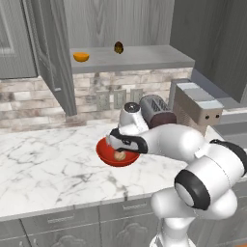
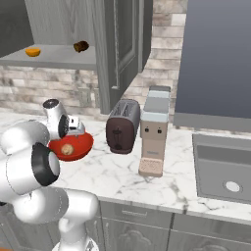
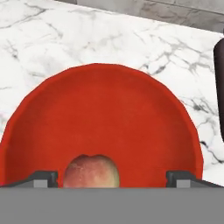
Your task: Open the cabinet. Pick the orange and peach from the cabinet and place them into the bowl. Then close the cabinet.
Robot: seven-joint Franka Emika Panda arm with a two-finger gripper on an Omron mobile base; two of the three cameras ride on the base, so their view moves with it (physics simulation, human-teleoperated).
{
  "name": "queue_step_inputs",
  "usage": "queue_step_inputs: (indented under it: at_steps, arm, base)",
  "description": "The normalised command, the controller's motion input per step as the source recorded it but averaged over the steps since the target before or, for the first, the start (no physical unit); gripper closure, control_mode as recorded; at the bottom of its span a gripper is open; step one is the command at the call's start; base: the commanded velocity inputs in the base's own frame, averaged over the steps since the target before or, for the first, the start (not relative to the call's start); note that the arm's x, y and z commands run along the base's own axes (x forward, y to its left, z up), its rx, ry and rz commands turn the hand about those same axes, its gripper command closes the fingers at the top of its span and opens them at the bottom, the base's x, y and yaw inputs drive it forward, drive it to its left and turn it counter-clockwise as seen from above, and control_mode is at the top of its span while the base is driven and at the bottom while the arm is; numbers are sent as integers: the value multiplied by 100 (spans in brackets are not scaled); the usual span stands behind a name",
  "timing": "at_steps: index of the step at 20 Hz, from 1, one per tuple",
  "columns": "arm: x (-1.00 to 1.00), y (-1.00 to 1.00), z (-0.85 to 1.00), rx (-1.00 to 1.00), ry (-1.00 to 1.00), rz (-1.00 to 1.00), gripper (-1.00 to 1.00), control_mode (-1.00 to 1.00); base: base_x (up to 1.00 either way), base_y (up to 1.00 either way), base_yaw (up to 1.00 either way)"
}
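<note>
My gripper, jaws spread and empty, hangs over the glossy red round bowl; the pale tan-pink peach rests inside. The small bright orange lies up on the grey cabinet shelf's left end.

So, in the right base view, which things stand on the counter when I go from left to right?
bowl with the peach inside → toaster → coffee machine → sink

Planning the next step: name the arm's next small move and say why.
Probably lift the end effector straight up from the bowl. Its fingers stand wide apart, the peach lies free in the bowl, and the orange waits on the open cabinet's shelf.
</note>
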Motion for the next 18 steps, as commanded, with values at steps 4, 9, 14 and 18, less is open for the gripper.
queue_step_inputs:
  at_steps: [4,9,14,18]
  arm:
    - [-14,0,80,0,-3,-10,-100,-100]
    - [-14,0,81,0,0,-10,-100,-100]
    - [-32,0,71,0,-6,-6,-100,-100]
    - [-40,-3,64,0,-12,-1,-100,-100]
  base:
    - [0,0,0]
    - [0,0,0]
    - [0,0,0]
    - [0,0,0]
